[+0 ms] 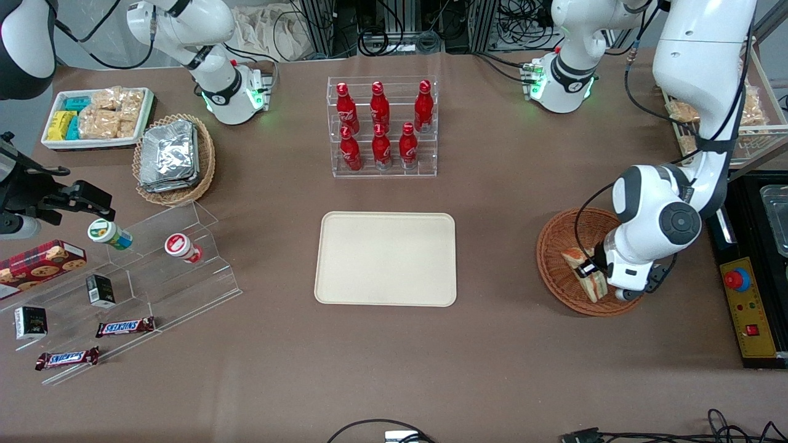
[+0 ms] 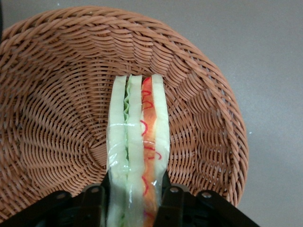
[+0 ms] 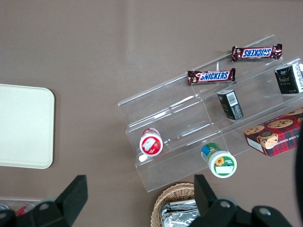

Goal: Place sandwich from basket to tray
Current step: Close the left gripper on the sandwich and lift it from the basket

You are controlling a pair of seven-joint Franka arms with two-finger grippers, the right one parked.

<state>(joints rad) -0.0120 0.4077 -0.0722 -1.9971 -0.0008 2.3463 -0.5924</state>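
The sandwich (image 2: 137, 151) is a thin wedge standing on edge: three slices of pale bread, a wavy green layer between two of them and an orange layer with red streaks between the other two, all under clear wrap that shines a little. It sits in the basket (image 2: 52, 109), a round, shallow, reddish-brown woven one, which lies on the brown surface (image 1: 492, 344) toward the working arm's end. The hand (image 2: 136, 196) is down in the basket with its two black fingers (image 2: 173, 201) closed against the sandwich's outer bread faces, one on each side, so the wedge is pinched between them. In the front view the hand (image 1: 592, 271) shows low over the basket (image 1: 554, 264), the sandwich (image 1: 588, 274) beside its dark tip.

The tray (image 1: 386, 258) is one flat cream rectangle with rounded corners, lying in the middle of the surface, well apart from the basket and nearer to the front camera than the clear rack (image 1: 383, 126). That rack holds six red bottles (image 1: 379, 104), three on a higher step and three on a lower one.

Toward the parked arm's end there is one lighter wicker basket (image 1: 206, 163) with silver foil packets (image 1: 167, 154), one white tray of snacks (image 1: 98, 117), and one clear stepped stand (image 1: 184, 271). With it are two Snickers bars (image 1: 125, 327), two small round tubs (image 1: 183, 248), two small dark boxes (image 1: 100, 290) and one red cookie box (image 1: 38, 261).
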